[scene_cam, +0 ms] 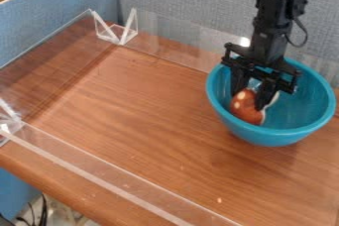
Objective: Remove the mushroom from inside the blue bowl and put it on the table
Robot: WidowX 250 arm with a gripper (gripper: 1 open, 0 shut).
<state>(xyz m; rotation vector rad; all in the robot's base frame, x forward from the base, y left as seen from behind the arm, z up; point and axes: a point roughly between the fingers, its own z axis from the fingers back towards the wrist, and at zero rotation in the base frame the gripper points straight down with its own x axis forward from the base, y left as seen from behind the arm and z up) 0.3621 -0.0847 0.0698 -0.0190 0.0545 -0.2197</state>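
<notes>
The gripper [252,93], clamped on the mushroom [244,101], needed to clear the blue bowl's [294,131] rim before crossing to the table [119,111].

We count one mushroom [247,102], small with an orange-brown cap. We see one blue bowl [307,129], round and deep. There is one table [119,121], brown like wood. We count one robot arm [276,12], black and tall, and it has one gripper [255,92] at its end. Along the table edges we see clear plastic walls [59,38], and we can make out at least three of them. At the far corner we spot one little clear bracket [117,28] with a pointed shape.
</notes>
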